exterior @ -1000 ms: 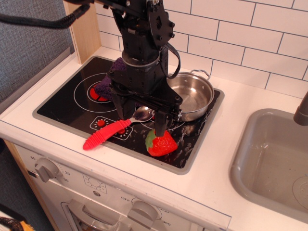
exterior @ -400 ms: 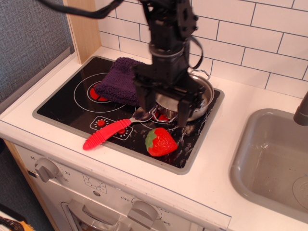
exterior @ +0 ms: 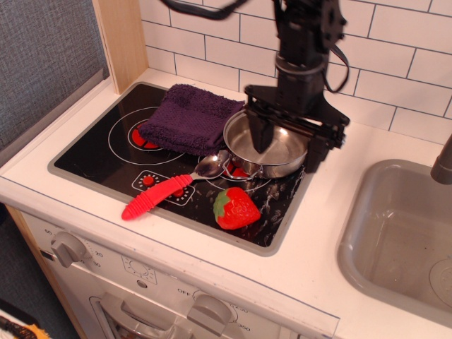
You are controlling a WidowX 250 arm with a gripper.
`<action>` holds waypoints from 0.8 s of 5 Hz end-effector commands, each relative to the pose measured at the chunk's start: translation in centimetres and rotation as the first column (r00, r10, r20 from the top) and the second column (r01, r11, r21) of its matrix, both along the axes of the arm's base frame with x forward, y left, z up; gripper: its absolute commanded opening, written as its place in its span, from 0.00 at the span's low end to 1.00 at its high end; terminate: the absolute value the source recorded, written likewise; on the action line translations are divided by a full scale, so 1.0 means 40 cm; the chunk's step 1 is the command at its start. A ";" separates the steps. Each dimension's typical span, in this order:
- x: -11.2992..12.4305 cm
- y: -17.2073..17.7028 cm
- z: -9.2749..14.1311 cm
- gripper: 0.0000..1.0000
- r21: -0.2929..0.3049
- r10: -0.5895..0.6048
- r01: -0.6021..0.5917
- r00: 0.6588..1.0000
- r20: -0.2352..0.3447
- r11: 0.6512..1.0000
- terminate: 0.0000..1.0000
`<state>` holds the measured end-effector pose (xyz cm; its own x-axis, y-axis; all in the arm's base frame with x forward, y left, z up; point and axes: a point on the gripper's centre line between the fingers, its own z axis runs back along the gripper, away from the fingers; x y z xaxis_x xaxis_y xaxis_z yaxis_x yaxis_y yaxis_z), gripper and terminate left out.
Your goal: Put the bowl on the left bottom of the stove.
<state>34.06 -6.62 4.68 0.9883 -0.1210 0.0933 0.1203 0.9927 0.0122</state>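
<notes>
White tile and a toy counter: my gripper (exterior: 289, 145) straddles the far-right side of the bowl (exterior: 267, 143).

Sitting at the back right of the stove (exterior: 92, 159), the bowl is round, so no axis matters; what counts is that it lies directly under me and slightly toward the stove's centre, one finger inside it and the other outside the rim beyond the stove's right edge. My jaws stand wide apart, holding nothing. Just beside the bowl toward the stove's front are the spoon (exterior: 166, 191) and the strawberry (exterior: 236, 207); the purple cloth (exterior: 191, 118) covers the back left burner. Since a second ago I have swung from the stove's front-centre, over the spoon and strawberry, back to the bowl's rim, uncovering the cloth.
</notes>
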 end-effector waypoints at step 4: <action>0.030 -0.017 -0.028 0.00 0.021 -0.040 0.040 0.999 0.010 0.999 0.00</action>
